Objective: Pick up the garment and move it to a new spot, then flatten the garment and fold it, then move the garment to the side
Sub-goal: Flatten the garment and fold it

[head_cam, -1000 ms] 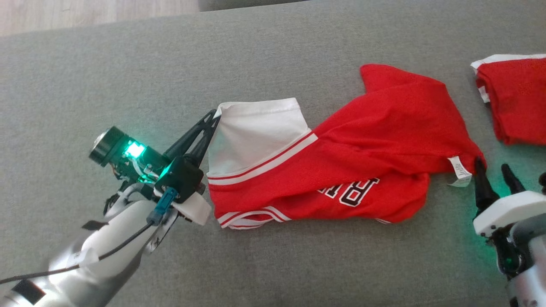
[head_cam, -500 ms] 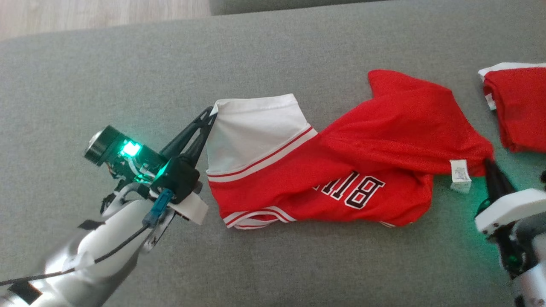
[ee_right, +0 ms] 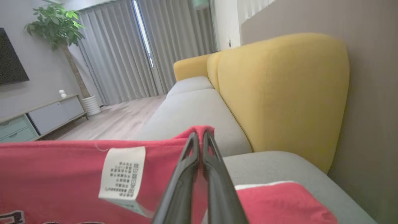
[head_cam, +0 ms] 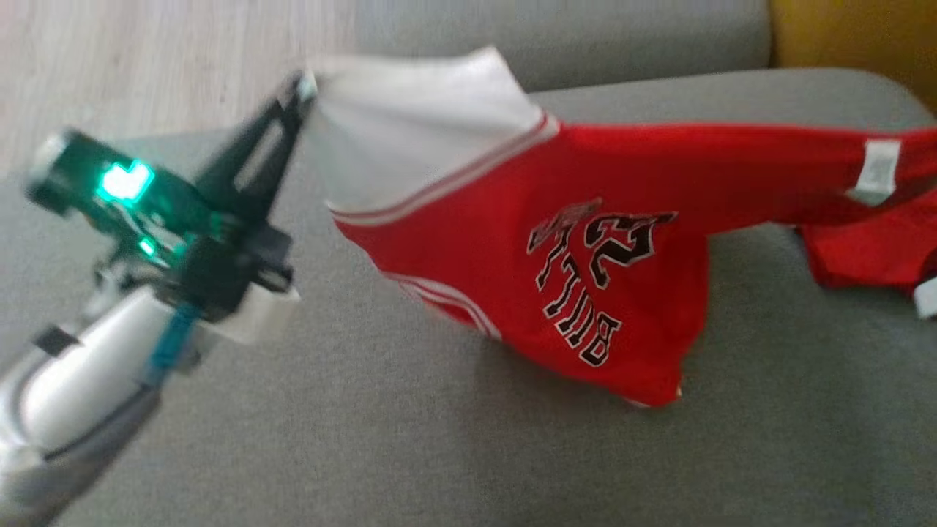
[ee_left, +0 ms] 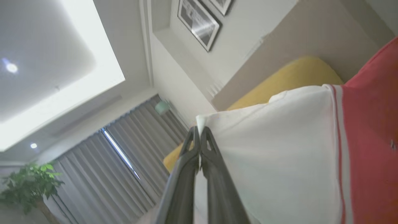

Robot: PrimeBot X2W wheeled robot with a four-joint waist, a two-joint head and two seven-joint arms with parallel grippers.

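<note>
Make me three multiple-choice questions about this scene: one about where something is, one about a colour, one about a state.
1. Where does the left gripper hold the shirt?
A. at the printed letters
B. at its white corner
C. at the label

2. What colour is the sofa's back cushion?
A. blue
B. green
C. yellow

3. How is the shirt now?
A. hanging stretched between both grippers
B. folded square on the seat
C. rolled into a ball

Answers: 1 B, the left wrist view shows it shut on white cloth. 2 C, the right wrist view shows it yellow. 3 A, the right gripper pinches the opposite red corner.
</note>
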